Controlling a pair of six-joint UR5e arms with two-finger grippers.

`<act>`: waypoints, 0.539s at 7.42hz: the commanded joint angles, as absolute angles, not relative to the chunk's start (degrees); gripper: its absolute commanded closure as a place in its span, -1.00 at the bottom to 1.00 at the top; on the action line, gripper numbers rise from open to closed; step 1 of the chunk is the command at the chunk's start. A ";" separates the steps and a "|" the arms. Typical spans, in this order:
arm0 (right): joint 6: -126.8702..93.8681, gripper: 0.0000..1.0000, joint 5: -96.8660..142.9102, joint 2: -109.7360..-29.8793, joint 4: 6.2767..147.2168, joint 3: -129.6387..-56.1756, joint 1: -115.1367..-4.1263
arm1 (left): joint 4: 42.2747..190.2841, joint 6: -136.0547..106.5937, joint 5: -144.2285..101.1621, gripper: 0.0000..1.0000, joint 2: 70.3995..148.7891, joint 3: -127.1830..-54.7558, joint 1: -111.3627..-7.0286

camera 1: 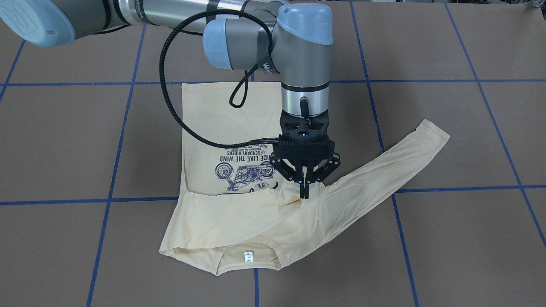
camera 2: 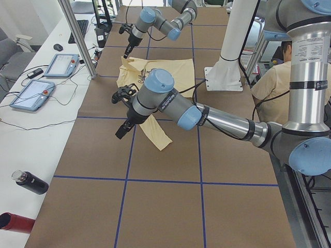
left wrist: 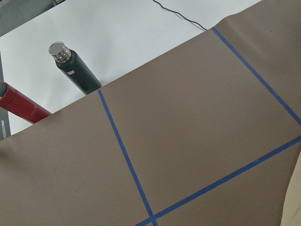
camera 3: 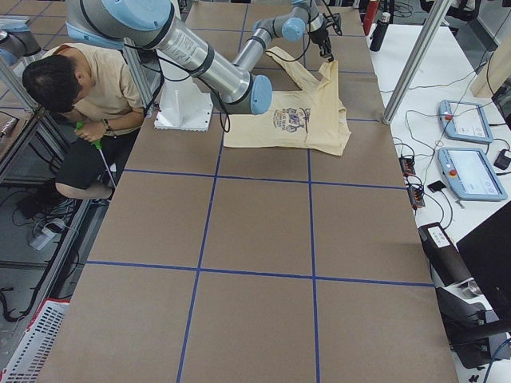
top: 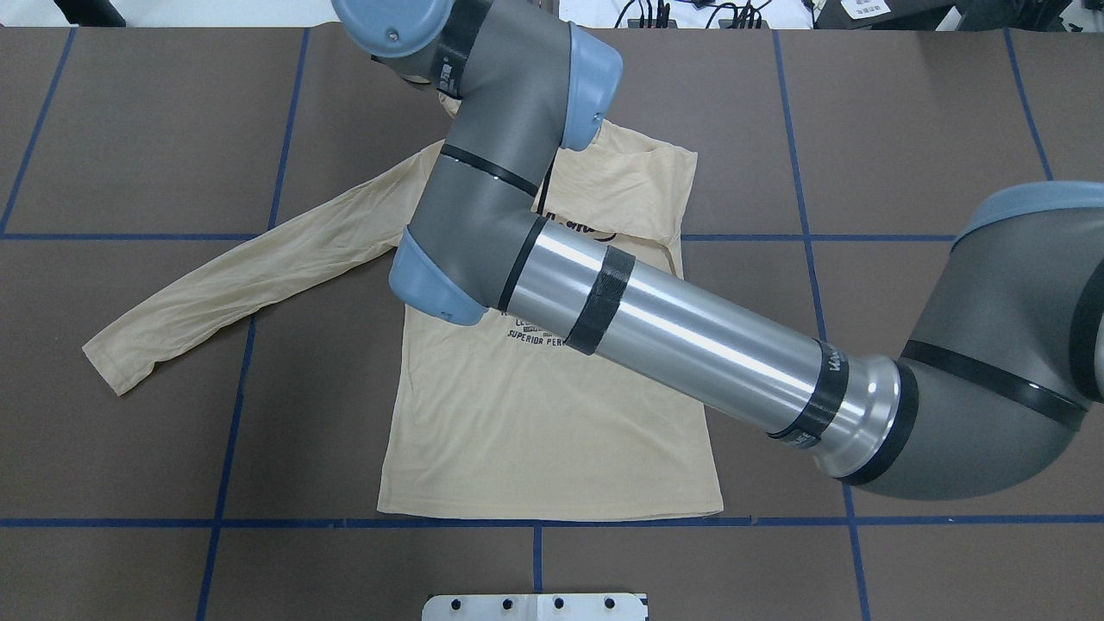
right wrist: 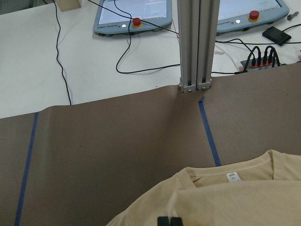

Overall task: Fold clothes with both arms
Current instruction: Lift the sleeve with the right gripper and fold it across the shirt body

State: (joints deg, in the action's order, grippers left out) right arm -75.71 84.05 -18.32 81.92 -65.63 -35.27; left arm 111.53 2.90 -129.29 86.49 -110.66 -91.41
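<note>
The cream-yellow T-shirt [camera 1: 222,123] lies print-up on the brown table, also seen in the overhead view [top: 535,431]. Its neck label [camera 1: 248,256] is at the far edge from the robot. One sleeve [camera 1: 384,170] stretches out flat towards the robot's left. The other sleeve is folded across the chest. My right gripper [camera 1: 303,194] points down over the chest with its fingers together on bunched sleeve fabric. Its tips also show in the right wrist view [right wrist: 169,221]. My left gripper [camera 2: 120,133] hovers above bare table beyond the outstretched sleeve's end. I cannot tell whether it is open or shut.
Blue tape lines grid the table. A black bottle [left wrist: 75,68] and a red one [left wrist: 21,108] lie on the white bench past the table's left end. An aluminium post [right wrist: 195,47] and teach pendants [right wrist: 134,14] stand beyond the collar. A seated person [camera 3: 80,96] is beside the white pedestal [top: 535,606].
</note>
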 commanded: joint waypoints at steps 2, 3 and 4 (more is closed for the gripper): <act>-76.91 1.00 78.66 -17.57 81.65 -60.04 -30.42 | 111.45 2.81 -129.29 -1.00 86.48 -110.65 -91.41; -76.90 1.00 78.66 -17.23 81.65 -59.16 -30.41 | 111.45 2.90 -129.29 -1.00 86.48 -110.65 -91.41; -79.17 0.74 78.66 -17.05 80.69 -58.89 -30.41 | 111.36 2.81 -129.29 -1.00 86.48 -110.65 -91.41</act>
State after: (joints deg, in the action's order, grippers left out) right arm -77.47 78.78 -17.22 81.41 -59.60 -30.57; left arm 111.43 2.86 -129.29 86.49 -110.66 -91.41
